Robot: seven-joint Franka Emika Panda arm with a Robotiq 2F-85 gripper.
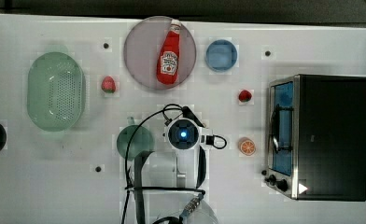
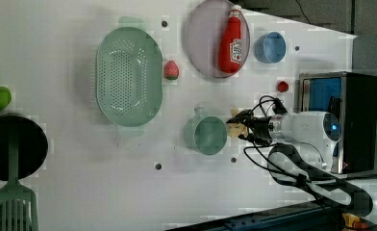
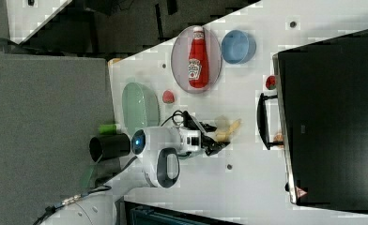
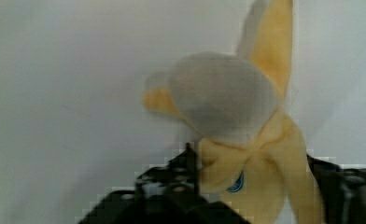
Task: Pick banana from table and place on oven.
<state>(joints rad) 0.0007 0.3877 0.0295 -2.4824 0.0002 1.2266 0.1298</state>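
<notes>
The tool (image 4: 253, 186) stood with its fingers (image 4: 172, 186) either side of the banana (image 4: 246, 140), seemingly gripping it. The banana lay on the bench (image 2: 81, 168) just beside the green cup (image 2: 207, 134).

On my desk (image 1: 41, 186) I count one banana (image 4: 246, 140), one oven (image 1: 321, 135), two strawberries (image 1: 108, 84) (image 1: 245, 95), one orange slice (image 1: 247, 146), one ketchup bottle (image 1: 169, 56) on one plate (image 1: 139, 51), one blue bowl (image 1: 221, 55), one green colander (image 1: 55, 91), one green cup (image 1: 130, 140), one green ball (image 2: 0, 97), one green spatula (image 2: 11, 207), one black pan (image 2: 28, 144), and my one tool (image 2: 239, 126).
</notes>
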